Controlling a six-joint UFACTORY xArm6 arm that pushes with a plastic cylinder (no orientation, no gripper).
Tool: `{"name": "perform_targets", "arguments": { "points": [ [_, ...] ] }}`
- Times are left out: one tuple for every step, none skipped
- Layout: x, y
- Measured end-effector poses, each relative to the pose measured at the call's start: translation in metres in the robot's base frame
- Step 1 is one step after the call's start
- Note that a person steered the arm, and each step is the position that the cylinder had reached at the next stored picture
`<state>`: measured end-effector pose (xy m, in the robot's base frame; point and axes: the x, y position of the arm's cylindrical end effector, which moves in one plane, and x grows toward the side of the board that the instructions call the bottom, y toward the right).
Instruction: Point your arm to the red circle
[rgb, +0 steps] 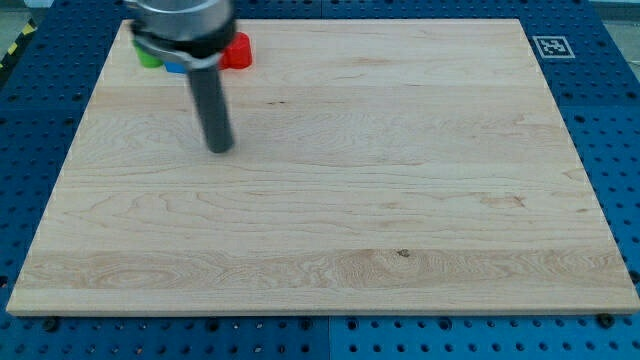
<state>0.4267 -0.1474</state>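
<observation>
The pale wooden worktop (400, 220) lies nearest. My tip (219, 148) rests on it toward the view's upper left — no pincer here, just a rod. Beyond, partly hidden by the arm, sit green block (148, 57), blue block (176, 67) and red circle (237, 51), up the view from my tip.
</observation>
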Motion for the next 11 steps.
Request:
{"name": "perform_targets", "arguments": {
  "points": [
    [-0.014,-0.053],
    [-0.021,-0.067],
    [-0.021,-0.032],
    [-0.021,0.071],
    [-0.038,0.157],
    [-0.102,0.176],
    [-0.171,0.169],
    [-0.229,0.128],
    [-0.231,0.071],
    [-0.219,0.033],
    [-0.211,0.024]
  ]
}}
